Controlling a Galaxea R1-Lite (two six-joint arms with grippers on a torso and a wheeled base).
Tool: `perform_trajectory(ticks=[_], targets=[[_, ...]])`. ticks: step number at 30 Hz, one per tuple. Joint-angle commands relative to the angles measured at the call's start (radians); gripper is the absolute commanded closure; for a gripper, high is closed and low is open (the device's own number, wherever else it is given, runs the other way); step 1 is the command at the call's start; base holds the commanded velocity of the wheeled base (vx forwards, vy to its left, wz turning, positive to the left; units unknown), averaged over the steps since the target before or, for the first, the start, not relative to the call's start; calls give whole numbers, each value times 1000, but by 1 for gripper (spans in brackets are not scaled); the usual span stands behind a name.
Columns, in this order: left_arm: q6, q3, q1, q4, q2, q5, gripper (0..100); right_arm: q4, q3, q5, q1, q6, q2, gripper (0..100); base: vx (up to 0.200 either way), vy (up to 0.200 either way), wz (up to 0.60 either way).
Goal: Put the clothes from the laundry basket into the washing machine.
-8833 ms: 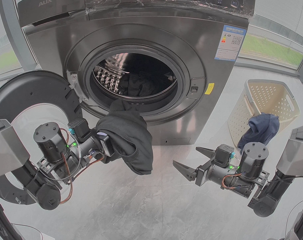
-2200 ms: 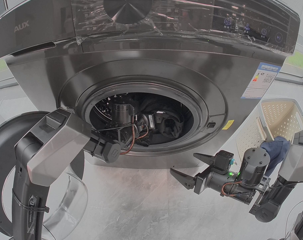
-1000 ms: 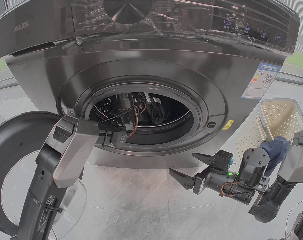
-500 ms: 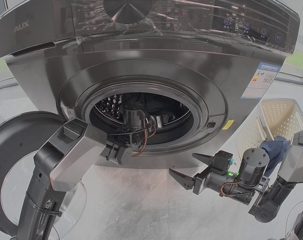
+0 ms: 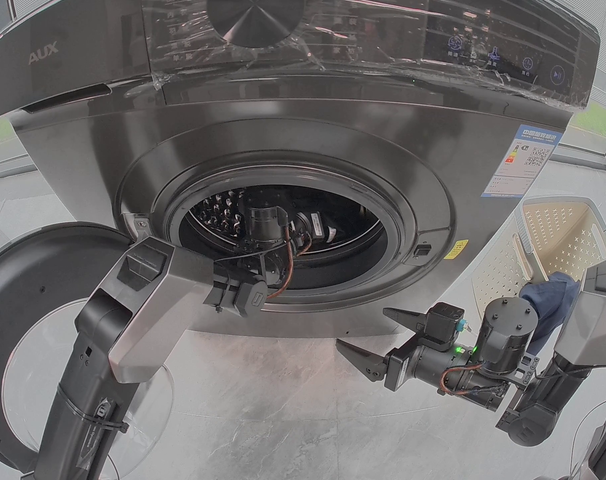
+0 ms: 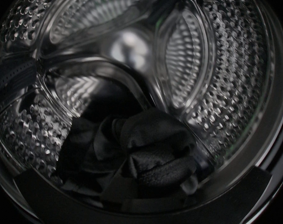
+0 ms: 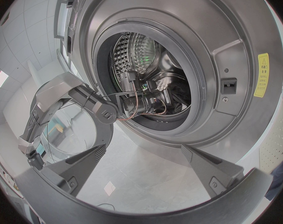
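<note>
Inside the washing machine (image 5: 303, 128), past the round door opening, the left gripper (image 5: 326, 227) sat in the drum (image 6: 210, 63) at the end of the left arm (image 5: 149, 295), which reached in over the lower rim of the opening. That gripper was nearly closed; whether it held anything could not be told. Ahead of it and lower down, a heap of black clothes (image 6: 141, 153) lay on the drum's bottom, against the perforated wall and just behind the dark door seal. The open door (image 5: 23, 281) hung on the outer side of the left arm, swung wide.

The right gripper (image 5: 363, 329) hung outside the machine, below the opening and off toward the latch side, over the grey floor (image 5: 263, 408). Its jaws were spread wide and held nothing, and they pointed at the machine's front. Between this gripper and the drum stood the lower edge of the door ring, and the left arm's wrist took up the middle of the opening. Behind the right gripper, beyond its wrist, stood the cream laundry basket (image 5: 569, 225), close beside the machine. A blue garment (image 5: 549, 301) was draped over the basket's near rim, partly hidden by the right arm.
</note>
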State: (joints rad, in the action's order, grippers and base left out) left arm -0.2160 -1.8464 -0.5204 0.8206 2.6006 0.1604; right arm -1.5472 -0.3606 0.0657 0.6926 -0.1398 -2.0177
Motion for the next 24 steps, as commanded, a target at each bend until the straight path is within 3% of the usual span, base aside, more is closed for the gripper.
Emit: perform_trajectory(ticks=[1,8,9,13,15,18,21,24], targets=[[-2,-154,51,-1,84,65,100,-1,0,0,1,0,-4,0,0,0,0],[-3,-154,54,12,81,65,100,-2,2,0,1,-6,-12,0,0,0,0],[-5,-154,53,12,79,65,0,-2,2,0,1,-6,-10,0,0,0,0],[-20,-151,36,14,55,70,0,-2,2,0,-1,-6,-10,0,0,0,0],[-51,45,0,22,-51,74,0,-2,3,0,-1,-7,-9,0,0,0,0],[-51,214,-20,34,-139,60,0,-2,5,0,-1,-6,-9,0,0,0,0],[-33,444,-49,98,-244,56,0,-2,5,0,-2,-6,-9,0,0,0,0],[23,598,-53,173,-307,53,0,-2,6,0,-2,-6,-9,0,0,0,0]])
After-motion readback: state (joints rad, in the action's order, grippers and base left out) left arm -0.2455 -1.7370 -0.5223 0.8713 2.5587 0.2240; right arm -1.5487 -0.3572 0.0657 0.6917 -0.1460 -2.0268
